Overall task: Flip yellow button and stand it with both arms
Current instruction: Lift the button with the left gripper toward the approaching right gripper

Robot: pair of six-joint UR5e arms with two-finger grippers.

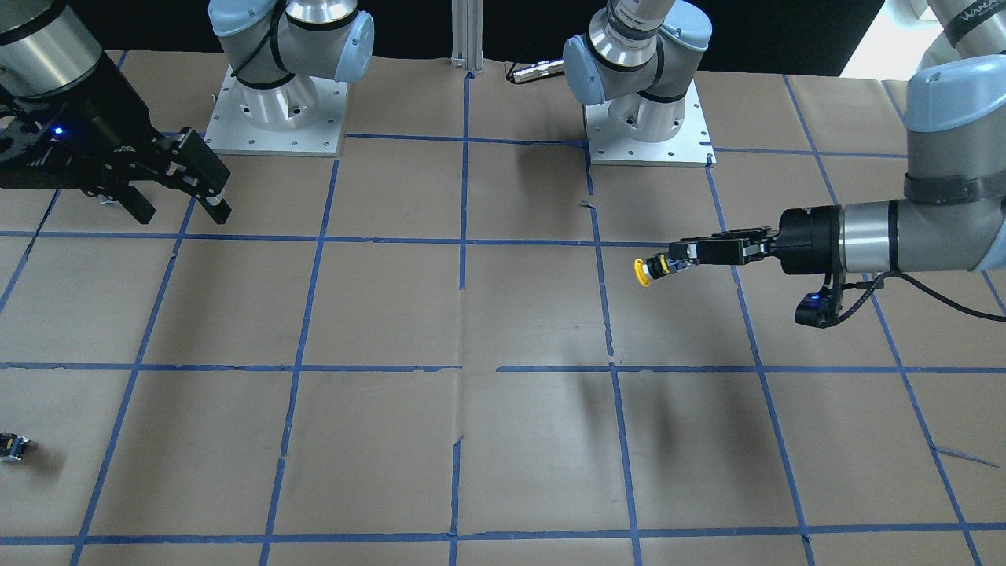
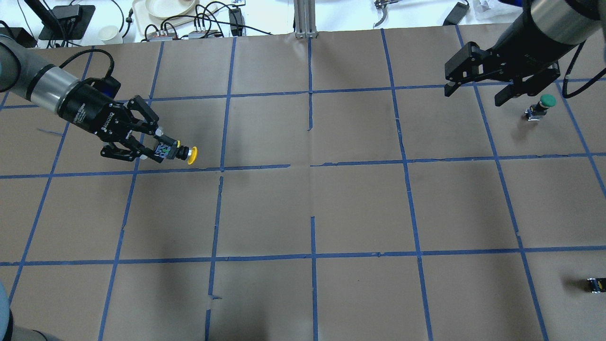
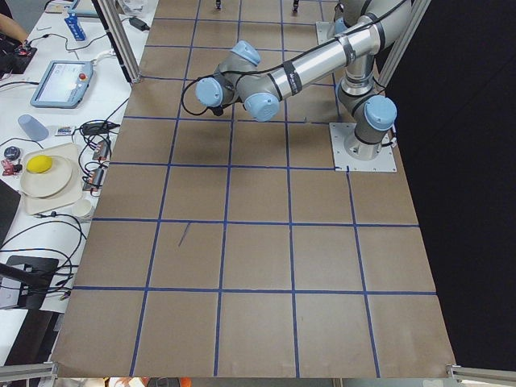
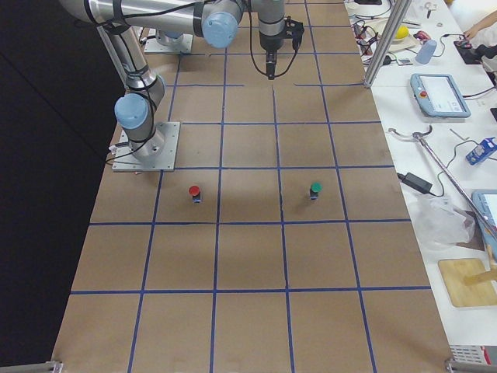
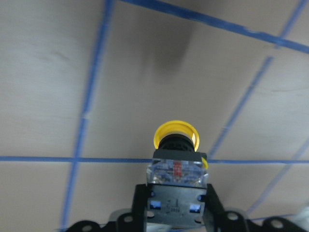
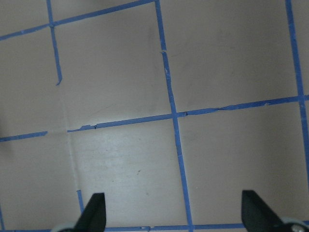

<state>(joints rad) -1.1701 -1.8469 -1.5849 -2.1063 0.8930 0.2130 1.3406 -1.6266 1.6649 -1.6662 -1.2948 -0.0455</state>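
Observation:
My left gripper (image 2: 163, 150) is shut on the black-and-silver body of the yellow button (image 2: 191, 155). It holds the button sideways above the table, with the yellow cap pointing toward the table's middle. The front-facing view shows the same grip (image 1: 680, 262) with the cap (image 1: 643, 272) sticking out past the fingertips. In the left wrist view the button (image 5: 176, 137) sits between the fingers, clear of the paper. My right gripper (image 2: 475, 94) is open and empty, raised over the far right of the table. It also shows in the front-facing view (image 1: 182, 211) and the right wrist view (image 6: 175, 215).
A green-capped button (image 2: 544, 104) stands upright just beside the right gripper. A red-capped button (image 4: 194, 191) stands near the right arm's base. The red-capped button's body shows at the top view's right edge. Brown paper with blue tape lines (image 2: 312, 163) covers the table.

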